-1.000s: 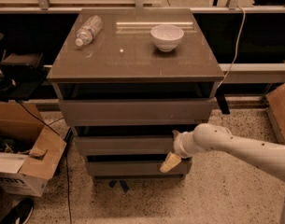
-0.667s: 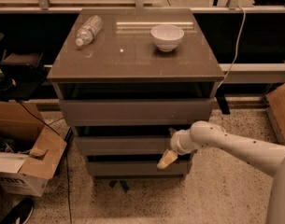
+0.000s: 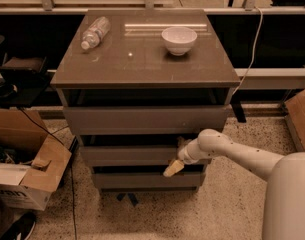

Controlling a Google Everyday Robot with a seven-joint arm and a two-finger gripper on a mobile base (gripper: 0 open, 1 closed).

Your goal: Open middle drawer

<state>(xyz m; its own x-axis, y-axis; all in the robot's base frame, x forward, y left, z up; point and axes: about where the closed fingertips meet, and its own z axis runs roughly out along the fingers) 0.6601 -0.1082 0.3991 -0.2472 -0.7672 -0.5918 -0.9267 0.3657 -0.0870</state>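
Shifted since a second ago: end effector (image 3: pixel 174 166) crept left and down across the middle drawer (image 3: pixel 132 155), arm following. Drawer front itself hasn't budged. It's second of three and looks shut or barely out. End effector sits on the front's right side near its lower edge, probably hunting for an edge to pull since there's no handle. Its opening: wide; whether it's changing, can't tell. Bowl (image 3: pixel 179 39) and bottle (image 3: pixel 95 32) on bench (image 3: pixel 142 66) unchanged.
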